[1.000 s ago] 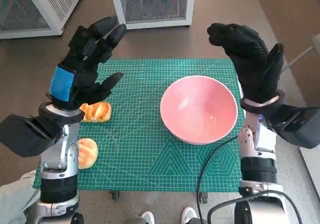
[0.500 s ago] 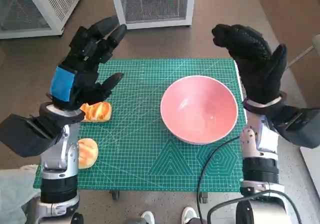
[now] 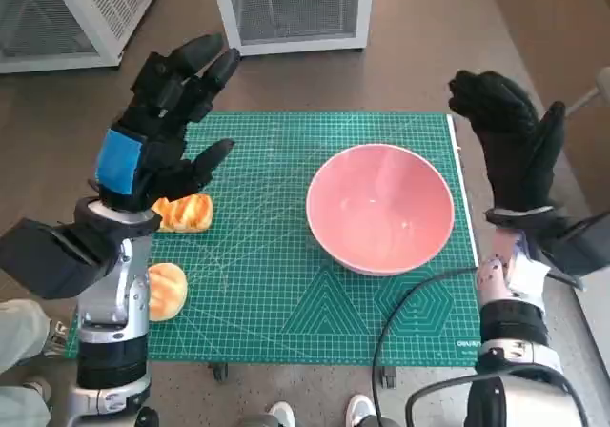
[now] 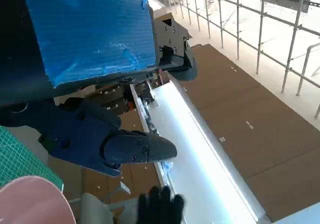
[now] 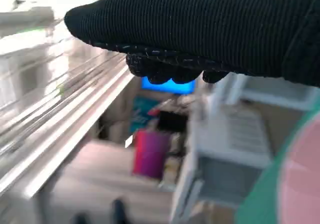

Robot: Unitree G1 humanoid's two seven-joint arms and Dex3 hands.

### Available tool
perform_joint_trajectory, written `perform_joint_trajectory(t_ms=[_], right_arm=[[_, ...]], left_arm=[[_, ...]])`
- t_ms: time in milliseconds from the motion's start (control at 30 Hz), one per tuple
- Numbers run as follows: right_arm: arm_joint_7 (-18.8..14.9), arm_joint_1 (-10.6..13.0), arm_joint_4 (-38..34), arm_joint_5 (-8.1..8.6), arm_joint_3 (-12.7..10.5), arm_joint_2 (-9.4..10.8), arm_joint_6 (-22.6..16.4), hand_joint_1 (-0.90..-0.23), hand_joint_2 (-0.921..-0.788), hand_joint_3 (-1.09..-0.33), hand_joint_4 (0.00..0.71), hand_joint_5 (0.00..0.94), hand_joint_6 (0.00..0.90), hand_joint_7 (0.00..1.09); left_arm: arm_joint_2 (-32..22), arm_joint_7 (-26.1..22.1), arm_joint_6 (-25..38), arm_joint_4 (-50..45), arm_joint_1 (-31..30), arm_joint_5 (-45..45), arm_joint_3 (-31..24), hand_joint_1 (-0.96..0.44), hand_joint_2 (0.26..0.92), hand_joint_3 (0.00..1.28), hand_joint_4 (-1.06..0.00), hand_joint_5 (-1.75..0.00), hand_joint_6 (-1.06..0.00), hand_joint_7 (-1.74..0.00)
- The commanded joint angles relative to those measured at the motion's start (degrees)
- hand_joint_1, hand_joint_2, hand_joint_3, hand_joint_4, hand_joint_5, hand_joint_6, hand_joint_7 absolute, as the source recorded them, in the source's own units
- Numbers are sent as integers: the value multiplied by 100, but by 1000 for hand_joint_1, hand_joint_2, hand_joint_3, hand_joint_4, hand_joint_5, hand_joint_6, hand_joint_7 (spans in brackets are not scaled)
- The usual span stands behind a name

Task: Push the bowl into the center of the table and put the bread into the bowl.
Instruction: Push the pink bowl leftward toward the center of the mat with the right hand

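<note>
Near bread (image 3: 168, 291) half hidden behind left forearm; far bread (image 3: 185, 213) partly under left hand (image 3: 152, 136). Right wrist view blurred.

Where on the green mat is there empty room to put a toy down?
The green cutting mat is bare between the pink bowl and the two bread rolls, along its far strip behind the bowl, and along its near edge. The mat's left side is crowded: both rolls lie there, under the blue-taped left hand.
</note>
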State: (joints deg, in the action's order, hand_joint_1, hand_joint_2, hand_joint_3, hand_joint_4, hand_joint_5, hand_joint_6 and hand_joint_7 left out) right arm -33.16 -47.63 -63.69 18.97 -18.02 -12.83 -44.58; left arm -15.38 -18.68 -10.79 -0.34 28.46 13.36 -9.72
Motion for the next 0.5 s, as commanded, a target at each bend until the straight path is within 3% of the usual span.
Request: perform_joint_trajectory(t_ms=[33, 267, 500], right_arm=[[426, 46, -515, -283, 3, -37, 20, -546, -921, -648, 225, 1, 309, 34], [1033, 141, -879, -624, 76, -16, 246, -558, -921, -655, 228, 2, 329, 43], [1430, 228, -1069, -868, 128, 99, 593, -561, -921, -670, 231, 3, 335, 43]], left_arm=[[-16, 47, -14, -99, -66, -32, 0, -490, 921, 298, -391, -1, -193, -580], [-35, 55, -47, -121, -93, -55, -10, -489, 921, 298, -391, -1, -192, -581], [-58, 61, -68, -144, -142, -53, -47, -492, 921, 298, -390, 0, -187, -577]])
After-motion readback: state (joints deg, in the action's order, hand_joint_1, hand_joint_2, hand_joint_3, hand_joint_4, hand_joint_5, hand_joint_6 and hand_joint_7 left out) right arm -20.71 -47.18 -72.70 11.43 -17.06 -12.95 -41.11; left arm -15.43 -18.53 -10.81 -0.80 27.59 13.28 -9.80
